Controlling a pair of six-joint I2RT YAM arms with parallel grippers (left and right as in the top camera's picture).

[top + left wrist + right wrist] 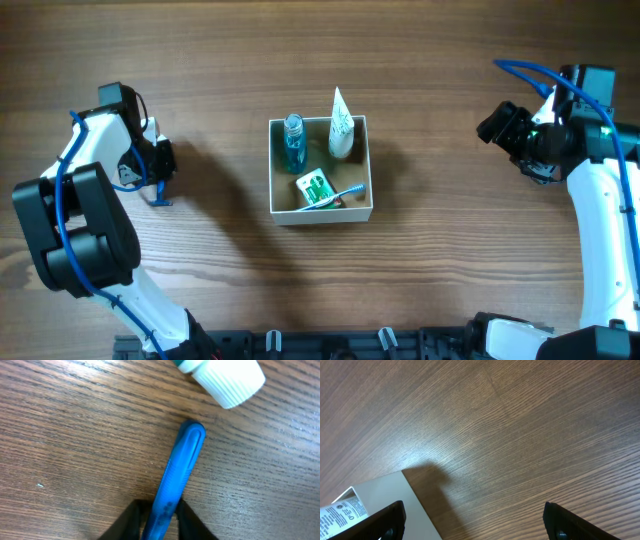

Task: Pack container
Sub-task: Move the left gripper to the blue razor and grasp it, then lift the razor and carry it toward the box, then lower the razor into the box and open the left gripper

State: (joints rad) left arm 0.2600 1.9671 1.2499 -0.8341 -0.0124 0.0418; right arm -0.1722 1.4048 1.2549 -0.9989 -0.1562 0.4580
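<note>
The container [325, 216], a square, shallow cardboard box with white outer walls and a tan inside, sits mid-desk between the two arms, on the brown wood-grain desk [450, 290]. In the overhead view a clear blue bottle [293, 143] and a tapering white tube [341, 125] stand along its upper side. A green and white packet [314, 188] and a blue-handled toothbrush [345, 192] lie toward the lower side. Well to the left, the left gripper [160, 517] has its black jaws closed on a slim, smooth blue plastic handle [182, 460] with a rounded tip; whether the tip touches the desk cannot be told. Just beyond the tip lies a white ribbed cap [230, 379] with a teal edge. The right gripper [475, 522] hangs right of the box, jaws spread wide and holding nothing, with a white corner of the box showing by one finger
</note>
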